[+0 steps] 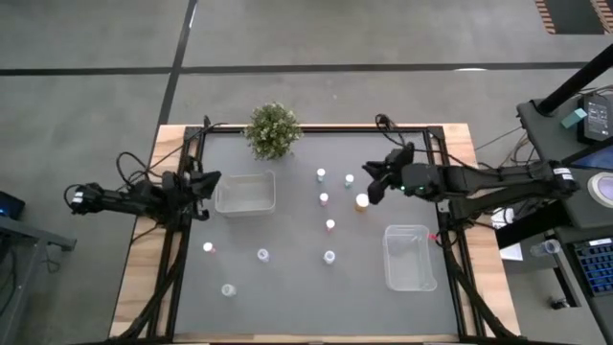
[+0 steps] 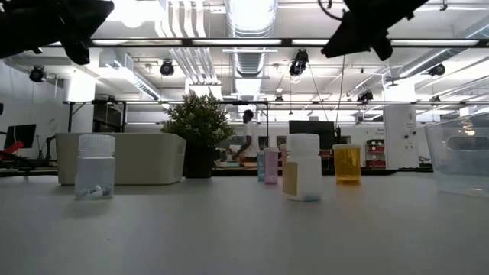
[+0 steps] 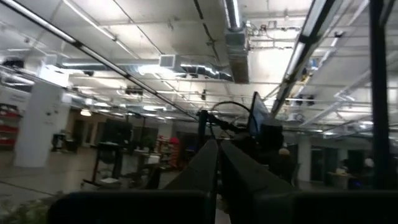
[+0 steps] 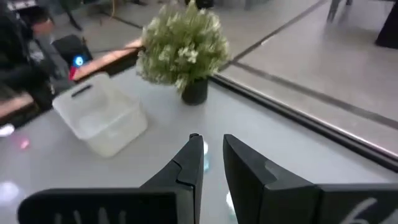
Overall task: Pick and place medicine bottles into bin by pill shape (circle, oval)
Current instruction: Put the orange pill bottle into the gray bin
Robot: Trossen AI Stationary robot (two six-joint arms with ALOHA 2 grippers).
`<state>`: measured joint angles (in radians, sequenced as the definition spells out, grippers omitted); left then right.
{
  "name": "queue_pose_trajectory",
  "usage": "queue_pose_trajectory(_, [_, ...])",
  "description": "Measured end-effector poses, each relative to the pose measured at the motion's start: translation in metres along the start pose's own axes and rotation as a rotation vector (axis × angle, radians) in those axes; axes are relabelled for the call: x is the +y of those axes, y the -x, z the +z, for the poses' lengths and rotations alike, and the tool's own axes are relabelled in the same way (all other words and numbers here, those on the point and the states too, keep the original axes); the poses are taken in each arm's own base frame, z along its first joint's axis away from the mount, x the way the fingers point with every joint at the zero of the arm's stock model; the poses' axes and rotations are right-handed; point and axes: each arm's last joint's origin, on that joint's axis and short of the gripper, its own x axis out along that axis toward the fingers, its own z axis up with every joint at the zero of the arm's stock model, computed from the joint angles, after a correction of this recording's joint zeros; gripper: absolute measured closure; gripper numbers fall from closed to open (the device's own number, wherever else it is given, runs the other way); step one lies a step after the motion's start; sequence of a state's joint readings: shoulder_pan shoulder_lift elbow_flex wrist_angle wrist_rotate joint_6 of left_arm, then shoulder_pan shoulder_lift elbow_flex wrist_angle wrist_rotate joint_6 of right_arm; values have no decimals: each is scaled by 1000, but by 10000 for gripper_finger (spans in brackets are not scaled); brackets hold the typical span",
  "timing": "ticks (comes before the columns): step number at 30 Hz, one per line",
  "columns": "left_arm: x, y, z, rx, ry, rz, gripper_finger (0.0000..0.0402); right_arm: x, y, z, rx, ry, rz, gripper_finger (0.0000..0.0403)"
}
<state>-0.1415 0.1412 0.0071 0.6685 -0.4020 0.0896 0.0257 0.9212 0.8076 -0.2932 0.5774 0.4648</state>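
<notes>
Several small white-capped medicine bottles stand upright on the grey table, among them one (image 1: 321,175), one (image 1: 324,198), one (image 1: 330,225) and an orange-amber bottle (image 1: 361,201); others stand nearer the front, such as one (image 1: 262,254). My right gripper (image 1: 369,182) hovers above the table just beyond the orange bottle, slightly open with nothing between its fingers. My left gripper (image 1: 209,180) waits at the table's left edge beside a clear bin (image 1: 244,192), shut (image 3: 217,146) and tipped upward.
A second clear bin (image 1: 410,257) stands at the front right. A green potted plant (image 1: 273,129) sits at the far edge, behind the left bin. A black frame (image 1: 172,240) runs along the table's sides. A person shows far off in the room (image 2: 248,134).
</notes>
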Motion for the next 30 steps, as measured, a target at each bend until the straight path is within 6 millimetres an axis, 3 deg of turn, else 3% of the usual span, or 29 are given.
queue_pose_trajectory(7, [-5,-3,-7,51,82,-106,400,23,-22,11,89,45,-4,351])
queue_pose_trajectory(15, [-8,-5,-12,90,96,-163,400,44,-48,13,317,94,-112,351])
queue_pose_trajectory(24, [-8,-5,-12,91,106,-162,400,61,-71,4,642,147,-171,351])
queue_pose_trajectory(30, [-8,-4,-11,88,106,-162,400,70,-83,-3,757,144,-136,351])
